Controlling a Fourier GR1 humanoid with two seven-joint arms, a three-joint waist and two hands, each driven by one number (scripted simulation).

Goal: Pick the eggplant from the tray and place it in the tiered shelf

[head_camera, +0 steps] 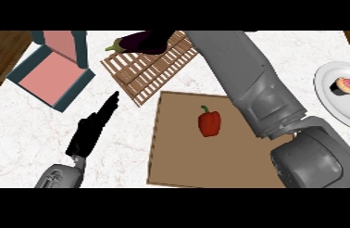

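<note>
Teal open box with a pink inside (51, 72) sits far left. Left hand (94, 125) rests near it, fingers straight, holding nothing. Dark purple eggplant (145, 41) lies on the slatted wooden tiered shelf, top edge. Right forearm (253, 83) reaches that way; right hand is hidden, so can't tell its grip. Risk, prob.: eggplant rolls off the shelf edge, or arm bumps the red bell pepper (210, 123) on the brown board (184, 167).

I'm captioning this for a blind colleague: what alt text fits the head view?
The right forearm reaches toward an eggplant on a slatted wooden tiered shelf. A red pepper lies on a brown board; the left hand rests open beside a teal open box.
</note>
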